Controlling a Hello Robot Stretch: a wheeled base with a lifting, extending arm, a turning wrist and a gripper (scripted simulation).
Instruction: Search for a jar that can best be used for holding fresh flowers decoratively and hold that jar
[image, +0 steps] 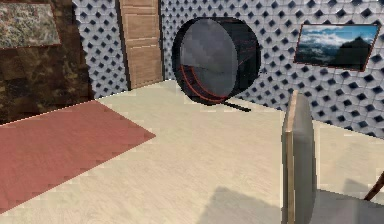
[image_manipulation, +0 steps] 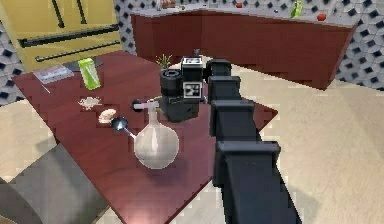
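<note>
A round-bellied pale glass jar with a narrow neck (image_manipulation: 157, 146) stands on the dark red table (image_manipulation: 110, 165), near its front edge. My arm (image_manipulation: 240, 140) rises from the bottom edge and ends at two white marked squares. Left of them is the gripper (image_manipulation: 132, 112), its thin fingers reaching sideways to the left, at the jar's neck. I cannot tell whether it touches the jar or holds anything. A small plant (image_manipulation: 163, 62) stands just behind the gripper's body.
On the table lie a green box (image_manipulation: 90, 72), a paper (image_manipulation: 55, 75) and small pale bits (image_manipulation: 104, 117). A dark counter (image_manipulation: 250, 40) runs behind. Ahead are a round dark drum (image: 215, 58), a wooden door (image: 142, 42), a red rug (image: 60, 150) and a chair back (image: 298, 165).
</note>
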